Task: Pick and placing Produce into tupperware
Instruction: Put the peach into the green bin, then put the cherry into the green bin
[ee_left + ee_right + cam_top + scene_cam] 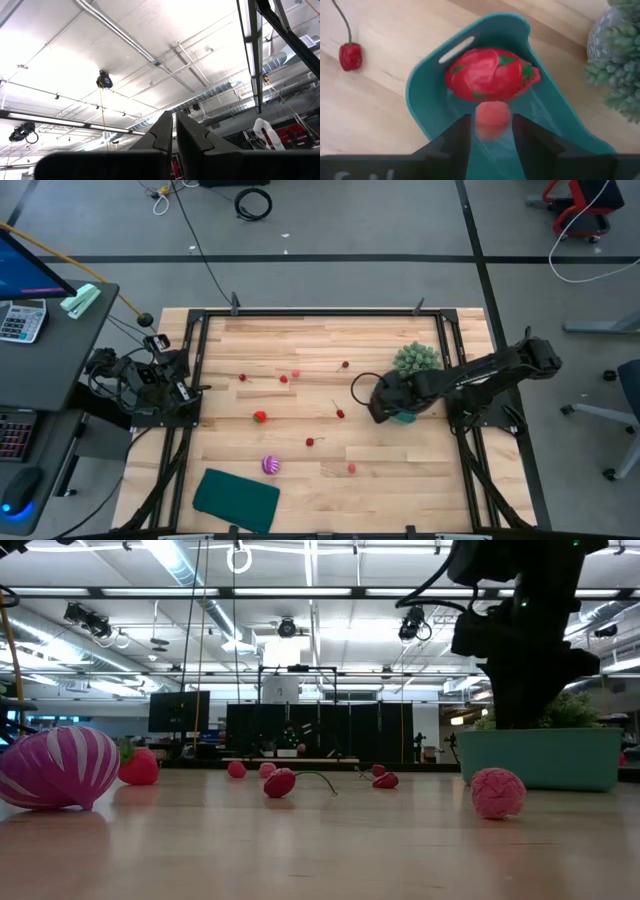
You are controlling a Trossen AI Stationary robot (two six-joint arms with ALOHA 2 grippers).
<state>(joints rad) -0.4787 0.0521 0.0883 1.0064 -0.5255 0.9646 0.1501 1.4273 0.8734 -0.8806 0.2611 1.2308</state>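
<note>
The teal tub (427, 100) sits next to the green clump (416, 360) on the table's right side and holds a big red fruit with green flecks (490, 72). My right gripper (491, 137) hovers open over the tub (407, 418), pointing down. A blurred pink-red fruit (492, 117) shows between its fingertips, above the tub floor. Small red pieces (340, 414), a red fruit (260, 417), a pink fruit (352, 468) and the purple-and-pink striped ball (270, 465) lie on the boards. My left gripper (174, 135) is shut, parked at the left edge and pointing at the ceiling. My right gripper comes from above, pointing down into the tub. The pink-red fruit (492, 112) is level with the fingertips (461, 135), with a thin strip of teal showing on each side; I cannot tell whether the fingers touch it.
A flat dark teal sheet (237, 498) lies at the near left. One stemmed red piece (350, 55) lies just outside the tub. In the low view the pink fruit (497, 792) sits in front of the tub (540, 758). A black frame rims the table.
</note>
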